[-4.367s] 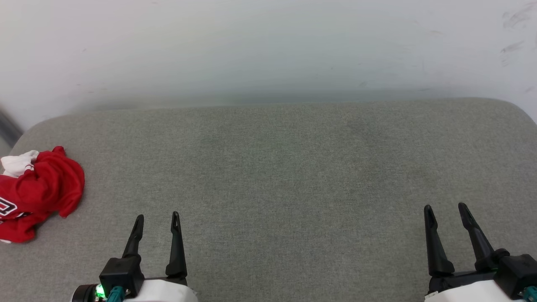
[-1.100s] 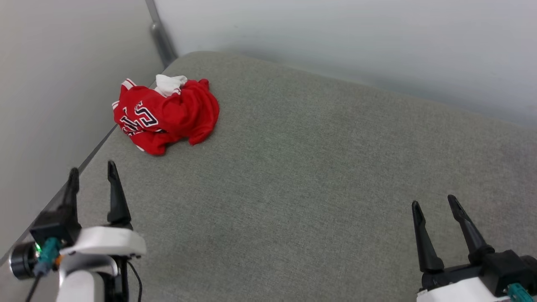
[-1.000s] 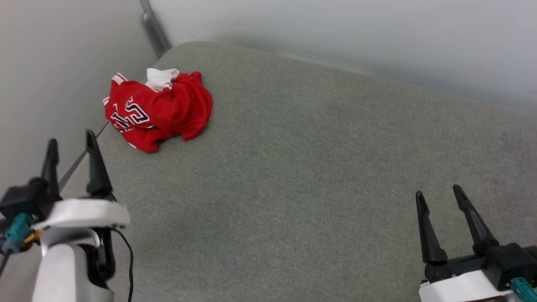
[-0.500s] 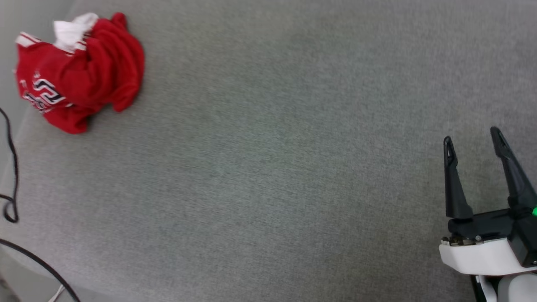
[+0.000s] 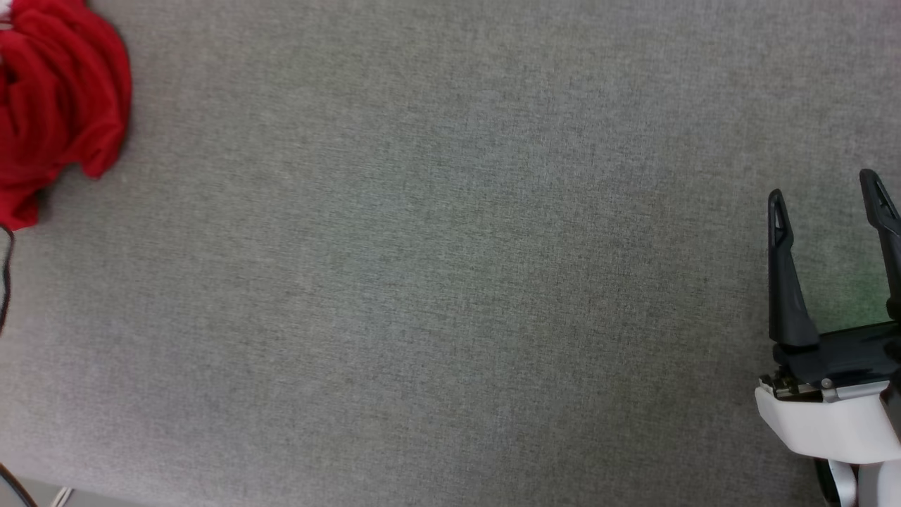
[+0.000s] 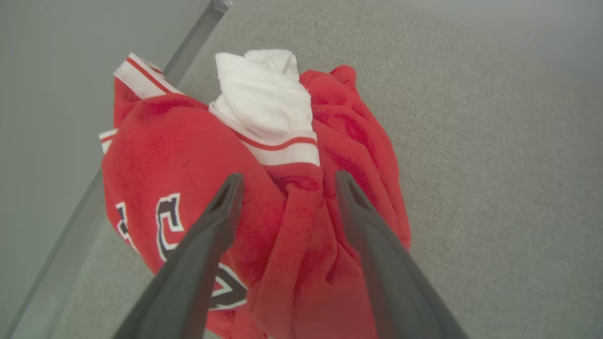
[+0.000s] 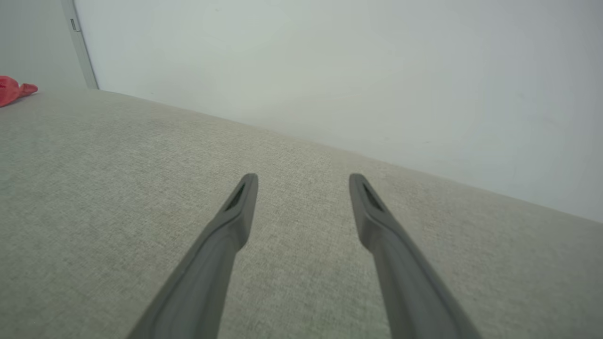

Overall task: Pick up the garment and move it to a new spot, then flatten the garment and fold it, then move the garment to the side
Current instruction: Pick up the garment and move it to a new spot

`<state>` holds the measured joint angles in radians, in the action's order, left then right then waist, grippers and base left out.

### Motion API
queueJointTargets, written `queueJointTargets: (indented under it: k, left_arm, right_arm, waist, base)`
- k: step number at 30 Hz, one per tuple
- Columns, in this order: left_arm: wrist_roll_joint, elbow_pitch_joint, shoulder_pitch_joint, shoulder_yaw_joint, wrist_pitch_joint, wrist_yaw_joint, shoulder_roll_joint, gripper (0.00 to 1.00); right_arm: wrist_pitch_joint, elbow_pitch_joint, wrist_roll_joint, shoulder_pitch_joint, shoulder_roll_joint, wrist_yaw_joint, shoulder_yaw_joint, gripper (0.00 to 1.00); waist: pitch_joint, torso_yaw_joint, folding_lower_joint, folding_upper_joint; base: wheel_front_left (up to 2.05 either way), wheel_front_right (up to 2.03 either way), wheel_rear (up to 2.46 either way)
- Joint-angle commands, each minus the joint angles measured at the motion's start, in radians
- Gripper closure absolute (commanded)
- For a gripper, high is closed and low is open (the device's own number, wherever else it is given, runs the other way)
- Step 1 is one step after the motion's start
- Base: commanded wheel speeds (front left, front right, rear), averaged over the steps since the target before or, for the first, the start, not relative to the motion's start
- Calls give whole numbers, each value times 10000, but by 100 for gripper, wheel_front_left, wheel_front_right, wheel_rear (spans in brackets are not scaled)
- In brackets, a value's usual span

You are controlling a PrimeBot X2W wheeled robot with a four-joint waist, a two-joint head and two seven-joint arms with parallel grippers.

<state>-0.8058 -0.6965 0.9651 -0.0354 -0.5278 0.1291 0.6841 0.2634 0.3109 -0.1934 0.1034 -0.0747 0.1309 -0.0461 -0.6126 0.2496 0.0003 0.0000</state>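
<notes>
I have one red basketball jersey point(image 6: 160, 141) to deal with, lying crumpled in a heap on the grey fabric cushion point(image 5: 450, 282). In the head view it sits at the upper left corner of the frame, cut off by the edge. In the left wrist view it takes up the centre, hard against the cushion's left border, where a pale rail point(image 6: 193, 37) runs to the top of the frame. A fold of white lining point(image 6: 259, 89) sticks out at the top of the heap, with striped trim point(image 6: 282, 146) below it and black, white-outlined lettering point(image 6: 169, 221) at the lower left.

My left gripper point(image 6: 288, 175) is spread wide, its two dark fingers pointing at the heap with a ridge of red cloth between them. I think the tips are just above the fabric rather than pressed in, but from this angle I can't be sure.

My right gripper point(image 5: 822, 184) is at the right edge of the head view, also spread wide and holding nothing. Its two fingers point up the frame over bare cushion, well apart from the jersey. In its own wrist view the white wall point(image 7: 330, 70) meets the cushion's back edge across the upper half.

One black cable point(image 5: 5, 274) hangs at the left edge of the head view, below the jersey. The whole middle of the cushion, from the jersey across to the right gripper, is open room, and its front edge shows at the lower left corner.
</notes>
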Motion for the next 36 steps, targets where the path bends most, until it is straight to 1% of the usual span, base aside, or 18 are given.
queueJointTargets:
  k: [1, 4, 7, 9, 10, 14, 15, 16, 17, 18, 19, 25, 28, 31, 36]
  left_arm:
    - [-283, -12, -138, -109, -256, -4, 73, 0]
    - [-1106, -12, -342, -584, -1177, -3, 134, 0]
    - [-1645, -108, -565, -1078, -1851, -2, 108, 0]
    - [-1785, -196, -690, -1433, -2093, -2, 104, 0]
    - [-1836, -249, -792, -1620, -2159, -2, 17, 0]
    - [-1878, -440, -946, -2257, -2003, -1, -123, 0]
    - [-1852, -486, -939, -2349, -1863, -1, -85, 67]
    - [-1869, -507, -914, -2429, -1756, -1, -29, 100]
    - [-1853, -484, -868, -2501, -1589, -1, 72, 100]
    - [-1700, -239, -599, -2661, -948, -1, 532, 100]
    - [-1635, -146, -452, -2716, -681, -1, 700, 100]
    - [-1234, 698, 60, -3368, 504, -1, 1406, 100]
    - [-1056, 1327, 375, -3730, 772, 0, 1782, 100]
    - [-809, 2022, 704, -4081, 849, 0, 2026, 100]
    - [-491, 3245, 1393, -4686, 759, 0, 2135, 100]
  right_arm:
    - [21, 66, -56, 148, -66, -5, 8, 0]
    - [21, 107, -115, 188, -97, -5, -18, 0]
    - [21, 92, -146, 220, -110, -5, -29, 0]
    - [21, 80, -153, 246, -104, -5, -17, 0]
    - [21, 60, -154, 234, -103, -5, -30, 0]
    - [21, -39, -151, 250, -62, -3, -25, 0]
    - [21, -73, -159, 252, -50, -3, 7, 0]
    - [21, -101, -160, 263, -39, -3, 47, 0]
    - [21, -122, -132, 285, -25, -5, 75, 0]
    - [21, -247, -11, 323, 16, -3, 138, 0]
    - [21, -310, 19, 335, 29, -5, 162, 0]
    - [21, -678, 282, 335, 133, -5, 348, 0]
    - [21, -834, 408, 351, 190, -5, 433, 0]
    - [21, -1017, 532, 280, 231, -3, 489, 0]
    - [21, -1245, 865, 91, 251, -3, 543, 0]
  waist:
    - [-199, -91, -3, 0]
    - [-440, -137, -3, 0]
    - [-623, -189, -3, 0]
    - [-709, -224, -3, 0]
    - [-736, -233, -3, 0]
    - [-763, -246, -3, 0]
    - [-724, -241, -3, 0]
    - [-662, -233, -3, 0]
    - [-578, -226, -3, 0]
    - [-252, -187, -3, 0]
    - [-133, -169, -3, 0]
    - [765, -75, -3, 0]
    - [1215, -91, -3, 0]
    - [1657, -140, -3, 0]
    - [2297, -355, -3, 0]
  base:
    - [0, 0, 0]
    - [0, 0, 0]
    - [0, 0, 0]
    - [0, 0, 0]
    - [0, 0, 0]
    - [0, 0, 0]
    - [0, 0, 0]
    - [0, 0, 0]
    - [0, 0, 0]
    - [0, 0, 0]
    - [0, 0, 0]
    - [0, 0, 0]
    - [0, 0, 0]
    - [0, 0, 0]
    - [0, 0, 0]
